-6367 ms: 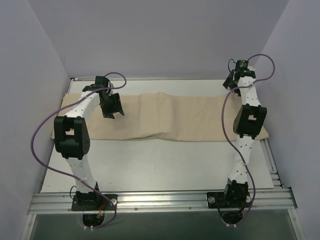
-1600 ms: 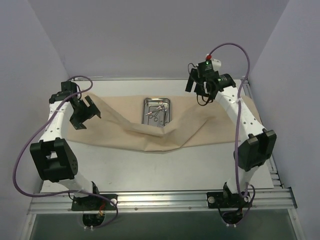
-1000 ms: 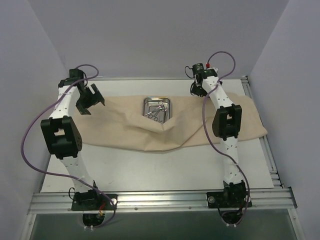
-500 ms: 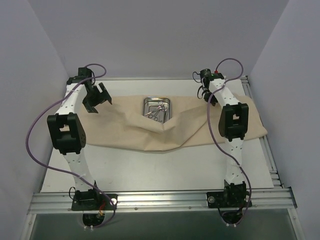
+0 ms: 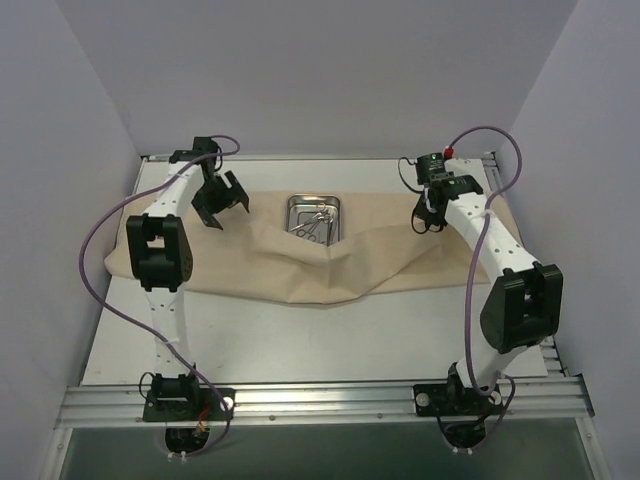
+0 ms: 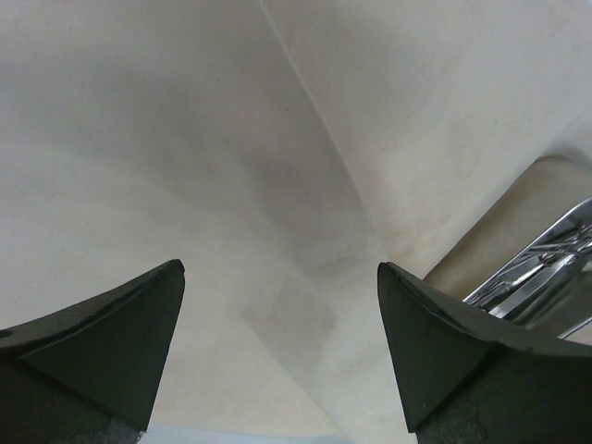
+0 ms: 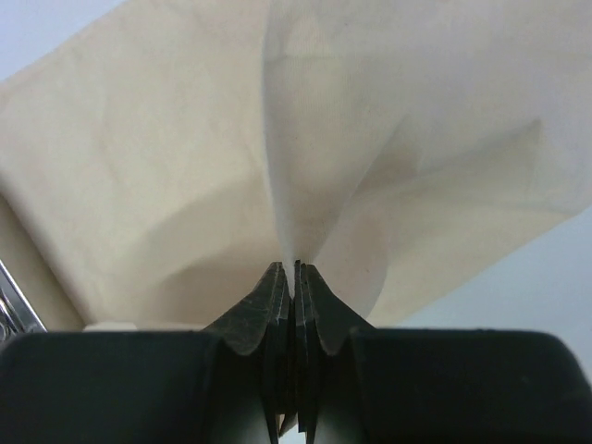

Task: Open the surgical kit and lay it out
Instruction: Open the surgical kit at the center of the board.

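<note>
The surgical kit lies partly unwrapped at the back of the table. Its beige cloth (image 5: pixel 260 255) is spread wide and rumpled. The steel tray (image 5: pixel 338 205) sits bare at the middle back with the silver forceps (image 5: pixel 313 224) inside. My right gripper (image 5: pixel 428 215) is right of the tray, shut on a raised fold of the cloth (image 7: pixel 139 139), which runs into the closed jaws of the right gripper (image 7: pixel 296 270). My left gripper (image 5: pixel 218 200) hovers open over the cloth (image 6: pixel 185 139) left of the tray (image 6: pixel 546 277), nothing between the left gripper's (image 6: pixel 279 273) fingers.
The white table board (image 5: pixel 300 340) extends in front of the cloth to a metal rail (image 5: pixel 320 400) where both arm bases are bolted. Purple walls close in the back and both sides. A corner of the tray (image 7: pixel 11 310) shows at the right wrist view's left edge.
The right gripper has shut on the cloth and moved right and nearer with the fold. The left gripper, still open, has moved right towards the tray.
</note>
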Controlling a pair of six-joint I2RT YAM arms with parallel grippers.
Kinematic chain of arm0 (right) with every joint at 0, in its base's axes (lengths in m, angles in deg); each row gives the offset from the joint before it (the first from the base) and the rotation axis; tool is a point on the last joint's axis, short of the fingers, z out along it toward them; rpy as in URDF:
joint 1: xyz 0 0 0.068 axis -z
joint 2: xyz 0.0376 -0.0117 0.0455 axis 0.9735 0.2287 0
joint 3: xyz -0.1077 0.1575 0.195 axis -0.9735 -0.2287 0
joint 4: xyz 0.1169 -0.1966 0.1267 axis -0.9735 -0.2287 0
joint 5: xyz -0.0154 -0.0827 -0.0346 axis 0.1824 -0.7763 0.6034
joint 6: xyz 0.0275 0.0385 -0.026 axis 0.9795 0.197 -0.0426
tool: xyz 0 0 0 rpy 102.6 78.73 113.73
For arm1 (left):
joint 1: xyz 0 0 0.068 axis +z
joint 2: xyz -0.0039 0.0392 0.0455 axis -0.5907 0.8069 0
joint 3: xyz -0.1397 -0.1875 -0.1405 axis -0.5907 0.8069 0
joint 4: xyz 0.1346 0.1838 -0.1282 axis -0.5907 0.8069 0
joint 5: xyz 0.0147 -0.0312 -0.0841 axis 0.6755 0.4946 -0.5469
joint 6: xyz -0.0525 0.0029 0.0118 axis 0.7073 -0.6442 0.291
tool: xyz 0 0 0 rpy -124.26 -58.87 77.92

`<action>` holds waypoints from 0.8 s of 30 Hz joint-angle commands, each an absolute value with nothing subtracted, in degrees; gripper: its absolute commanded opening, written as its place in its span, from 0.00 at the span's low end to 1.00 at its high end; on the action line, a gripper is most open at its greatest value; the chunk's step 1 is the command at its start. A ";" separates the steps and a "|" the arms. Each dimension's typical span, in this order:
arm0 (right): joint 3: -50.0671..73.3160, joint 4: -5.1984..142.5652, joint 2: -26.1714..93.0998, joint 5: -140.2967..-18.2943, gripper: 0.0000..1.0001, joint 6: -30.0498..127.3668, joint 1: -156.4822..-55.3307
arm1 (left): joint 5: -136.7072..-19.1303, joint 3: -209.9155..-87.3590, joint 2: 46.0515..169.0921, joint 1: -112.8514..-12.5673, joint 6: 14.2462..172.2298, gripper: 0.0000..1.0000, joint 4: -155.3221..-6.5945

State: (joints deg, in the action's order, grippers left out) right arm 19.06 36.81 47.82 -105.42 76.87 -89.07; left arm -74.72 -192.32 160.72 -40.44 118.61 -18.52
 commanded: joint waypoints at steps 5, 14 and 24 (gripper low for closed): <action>12.11 40.71 39.22 -102.76 0.00 77.18 -87.24 | -73.96 -204.52 168.30 -40.51 120.34 0.98 -11.96; 8.16 42.29 34.30 -101.35 0.00 75.95 -86.89 | -73.08 -211.47 172.79 -43.41 117.34 0.96 -6.96; 6.12 41.77 30.60 -99.86 0.00 75.15 -84.69 | -72.12 -210.24 173.15 -44.03 115.68 0.58 -5.91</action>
State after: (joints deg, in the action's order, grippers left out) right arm 5.83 41.99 33.18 -100.04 75.91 -85.97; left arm -73.34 -208.52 173.09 -44.55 117.08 -7.74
